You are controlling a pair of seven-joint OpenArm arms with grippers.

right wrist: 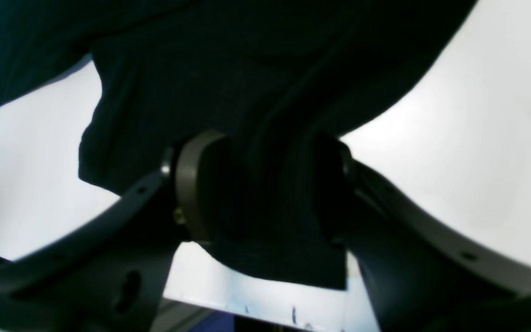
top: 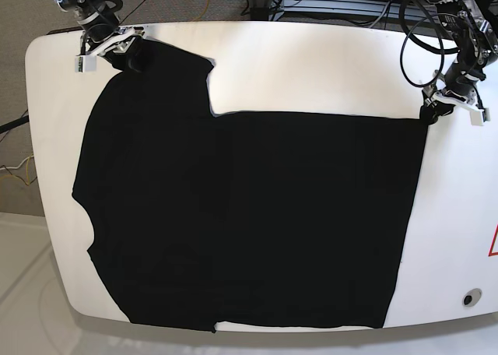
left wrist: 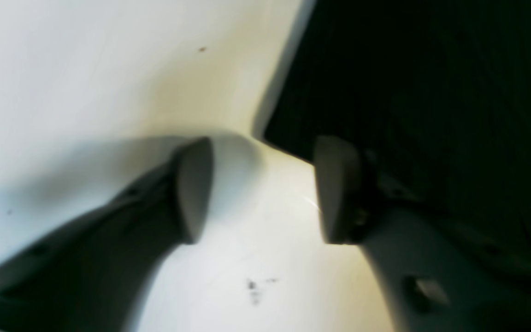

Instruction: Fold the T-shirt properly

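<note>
White surface [top: 311,67] fills the base view, black T-shirt [top: 249,223] spread flat over most of it, bottom hem running along its 3 o'clock edge, one sleeve poking up at 11 o'clock. Cloth looks light, limp, not slippery; likely sags and wrinkles if lifted by one point, so take corners or hem edges, both arms together. Right tool [right wrist: 265,193] at 11 o'clock, jaws part open over the sleeve cloth, not grasping the T-shirt. Left tool [left wrist: 261,189] at 2 o'clock by the shirt's corner, jaws spread apart, released, only bare surface between them, cloth edge just beside one finger [left wrist: 337,189]. Cables [top: 424,40] hang at 1 o'clock, off the cloth. Red mark [top: 493,242] at 3 o'clock edge. Nothing blocks folding.
</note>
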